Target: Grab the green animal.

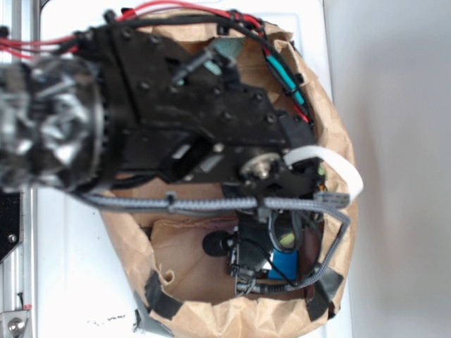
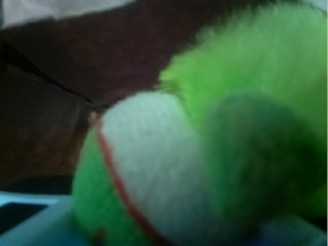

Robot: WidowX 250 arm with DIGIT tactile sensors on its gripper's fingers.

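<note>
The green animal (image 2: 246,77) fills the wrist view, very close and blurred. Its fuzzy lime body is at the upper right. Its smooth round head (image 2: 154,169), with a white patch and a red seam, is at the lower middle. Pale blue fingers (image 2: 31,223) show at both bottom corners, and the toy spans the whole gap between them. My gripper (image 2: 169,237) looks shut on it. In the exterior view the gripper (image 1: 246,271) is down inside the paper bag, and the arm hides the toy.
The brown paper bag (image 1: 211,310) has crumpled walls patched with black tape (image 1: 162,299). A blue object (image 1: 285,266) lies beside the gripper. A teal scrap (image 1: 229,48) shows at the bag's far end. The bag rests on a white surface (image 1: 70,267).
</note>
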